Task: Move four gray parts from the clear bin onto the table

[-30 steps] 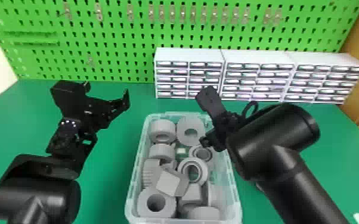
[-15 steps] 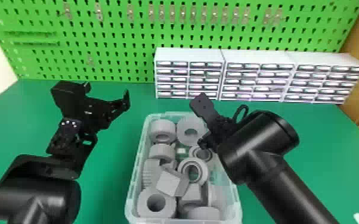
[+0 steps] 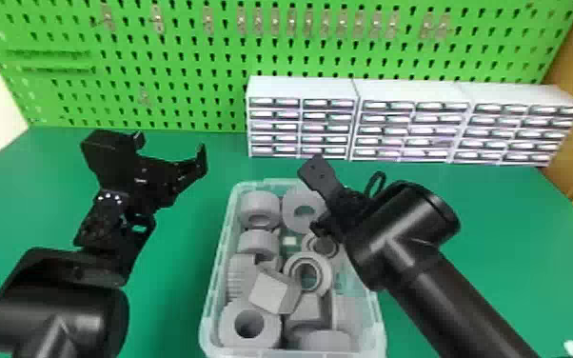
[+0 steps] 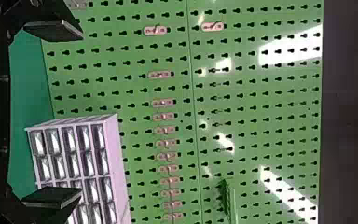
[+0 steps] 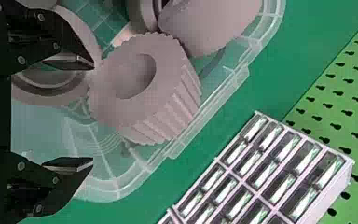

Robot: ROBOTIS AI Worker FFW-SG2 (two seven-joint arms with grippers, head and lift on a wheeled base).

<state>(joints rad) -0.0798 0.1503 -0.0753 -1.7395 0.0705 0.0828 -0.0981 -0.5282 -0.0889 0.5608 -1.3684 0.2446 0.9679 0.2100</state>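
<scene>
Right gripper (image 5: 93, 114) has slid leftward over the bin (image 3: 271, 182), lower centre, fingers spread, probably lining up the ribbed part (image 5: 172, 100); left gripper (image 3: 170, 145), left of centre, spread too

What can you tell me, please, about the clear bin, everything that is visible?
The clear bin is see-through, apparently plastic, open-topped, with rounded rim corners. It stands upright on the green table. Gray parts, rings and toothed ones among them, lie crowded inside. The open right gripper is above its far end.
</scene>
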